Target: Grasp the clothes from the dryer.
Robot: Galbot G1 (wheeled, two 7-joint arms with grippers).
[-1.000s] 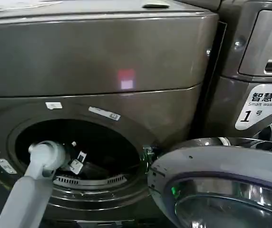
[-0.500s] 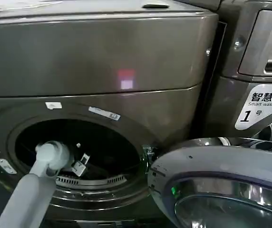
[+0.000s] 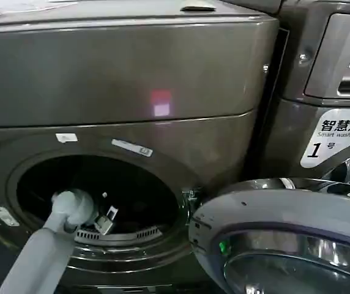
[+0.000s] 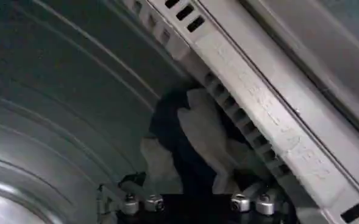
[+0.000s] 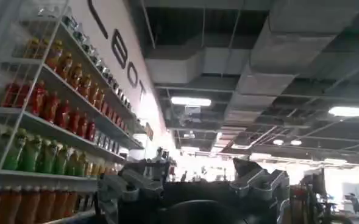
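The dryer stands with its door swung open. The left gripper reaches into the drum, fingers spread wide, and the clothes lie just ahead between them, against the slotted rim

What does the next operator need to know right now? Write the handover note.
Left gripper: inside the dryer drum, low near the front lip, fingers apart, holding nothing.
Right gripper: away from the dryer, facing shelves of bottles.
Clothes: white fabric on the drum floor beside the perforated strip, just ahead of the left gripper.
Done: door open, arm reached in.
Left: close on the clothes, pull out.
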